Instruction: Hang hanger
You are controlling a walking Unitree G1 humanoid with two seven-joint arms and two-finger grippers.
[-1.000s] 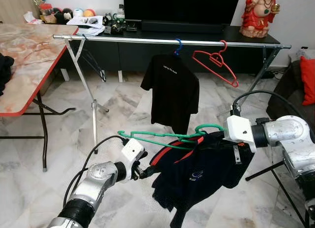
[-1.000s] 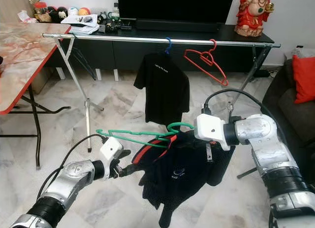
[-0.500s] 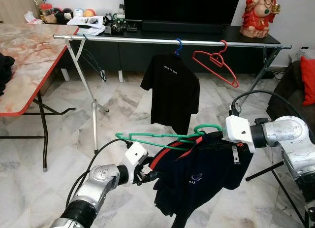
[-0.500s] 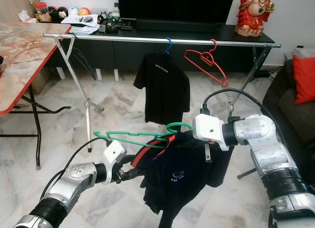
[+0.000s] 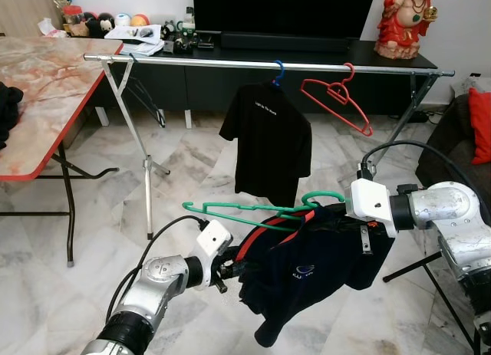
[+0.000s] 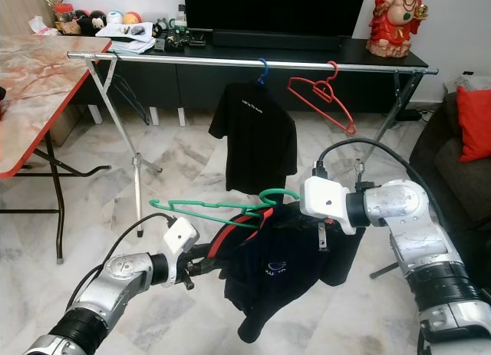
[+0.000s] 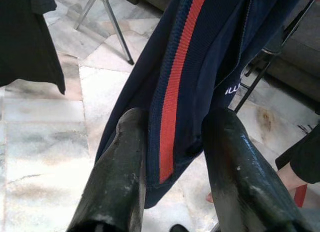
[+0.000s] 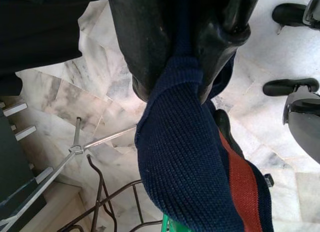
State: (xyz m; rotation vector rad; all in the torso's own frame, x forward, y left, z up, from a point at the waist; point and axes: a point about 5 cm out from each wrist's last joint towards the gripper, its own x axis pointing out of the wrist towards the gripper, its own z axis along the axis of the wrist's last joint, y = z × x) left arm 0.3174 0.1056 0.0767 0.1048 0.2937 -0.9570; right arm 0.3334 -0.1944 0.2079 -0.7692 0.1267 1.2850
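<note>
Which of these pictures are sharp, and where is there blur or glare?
Both eye views are evenly lit and sharp; the marble floor shows soft sheen, no hard glare. In the left wrist view the close black fingers are blurred, while the navy garment is fairly sharp. In the right wrist view the knit is crisp and the fingers are dark.

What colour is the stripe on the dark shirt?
The stripe on the navy shirt is red, clearest in the left wrist view.

marble floor (image 5: 92,278), red-edged table (image 5: 38,87)
</note>
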